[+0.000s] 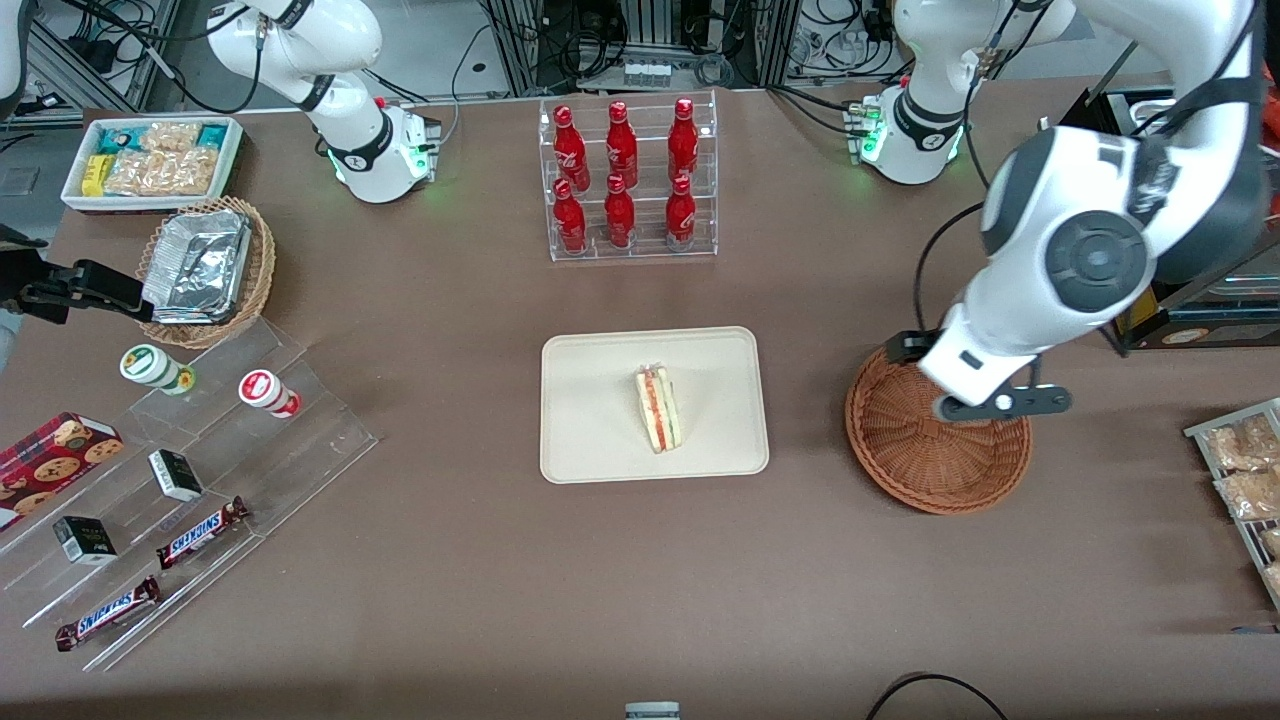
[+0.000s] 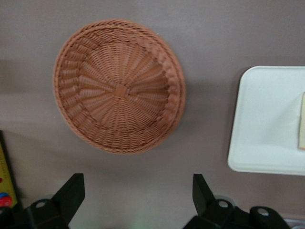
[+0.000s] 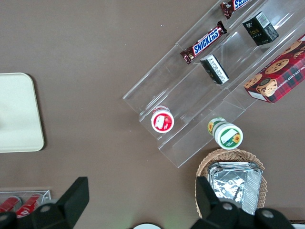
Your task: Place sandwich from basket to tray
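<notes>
Hovering above the basket (image 1: pixel 935 440), the left arm's end effector (image 1: pixel 1000 403) has its two fingers (image 2: pixel 71 193) spread wide with nothing between them. One round reddish-brown wicker basket sits on the brown surface (image 1: pixel 450 560) toward the working arm's end, and it holds nothing. One cream tray (image 1: pixel 600 400) lies beside it, apart from it, toward the middle of the surface. One sandwich (image 1: pixel 657 408) rests on the tray, its red, white and green filling edge facing up.

Farther from the front camera than the tray stands one clear rack (image 1: pixel 630 180) holding six red bottles (image 1: pixel 620 145), three in each of two rows. Toward the parked arm's end lies one lighter wicker basket with foil containers (image 1: pixel 205 265), and beside it one white bin of snack packets (image 1: pixel 155 160). Nearer the camera there, one clear stepped display (image 1: pixel 200 480) carries two Snickers bars (image 1: pixel 200 532), two small dark boxes (image 1: pixel 175 474), two round tubs (image 1: pixel 268 392) and one red cookie box (image 1: pixel 55 455). Bagged snacks (image 1: pixel 1240 470) lie at the working arm's edge of the surface.
</notes>
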`<state>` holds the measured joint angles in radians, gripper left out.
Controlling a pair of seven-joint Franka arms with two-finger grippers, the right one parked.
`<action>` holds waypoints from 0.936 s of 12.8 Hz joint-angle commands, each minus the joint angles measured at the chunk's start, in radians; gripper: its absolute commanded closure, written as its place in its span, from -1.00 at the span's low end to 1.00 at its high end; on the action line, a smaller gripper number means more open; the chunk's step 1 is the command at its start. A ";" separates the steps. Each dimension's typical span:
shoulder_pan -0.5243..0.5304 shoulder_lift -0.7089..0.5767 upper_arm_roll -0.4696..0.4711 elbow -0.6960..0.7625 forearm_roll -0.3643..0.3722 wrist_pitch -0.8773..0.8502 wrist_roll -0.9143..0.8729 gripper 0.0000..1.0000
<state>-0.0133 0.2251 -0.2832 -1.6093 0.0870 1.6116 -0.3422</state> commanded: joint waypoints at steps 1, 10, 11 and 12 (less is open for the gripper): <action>0.062 -0.044 0.010 -0.023 -0.058 -0.044 0.124 -1.00; 0.096 -0.242 0.093 -0.031 -0.093 -0.186 0.400 -1.00; 0.084 -0.251 0.117 -0.031 -0.093 -0.185 0.400 -1.00; 0.069 -0.260 0.134 -0.031 -0.093 -0.185 0.402 -1.00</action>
<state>0.0698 0.0030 -0.1809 -1.6133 0.0085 1.4333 0.0324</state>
